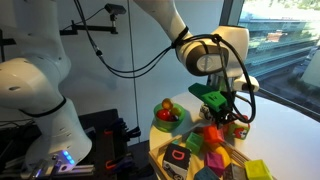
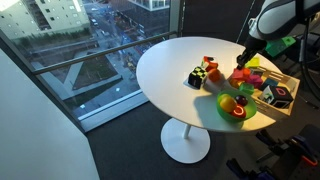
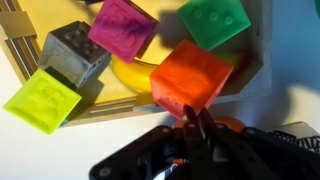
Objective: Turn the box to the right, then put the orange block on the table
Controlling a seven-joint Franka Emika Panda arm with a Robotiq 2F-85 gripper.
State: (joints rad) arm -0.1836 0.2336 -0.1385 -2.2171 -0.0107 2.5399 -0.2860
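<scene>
The end effector (image 3: 193, 128) appears right at the lower edge of the orange block (image 3: 195, 78), which is over the rim of the box (image 3: 20, 60) and is not yet set on the tabletop (image 2: 170, 70). Whether the box is already turned cannot be told.

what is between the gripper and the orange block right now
Nothing shows there. In the wrist view the gripper ends right at the lower edge of the orange block, no other piece between; whether they touch is unclear.
</scene>
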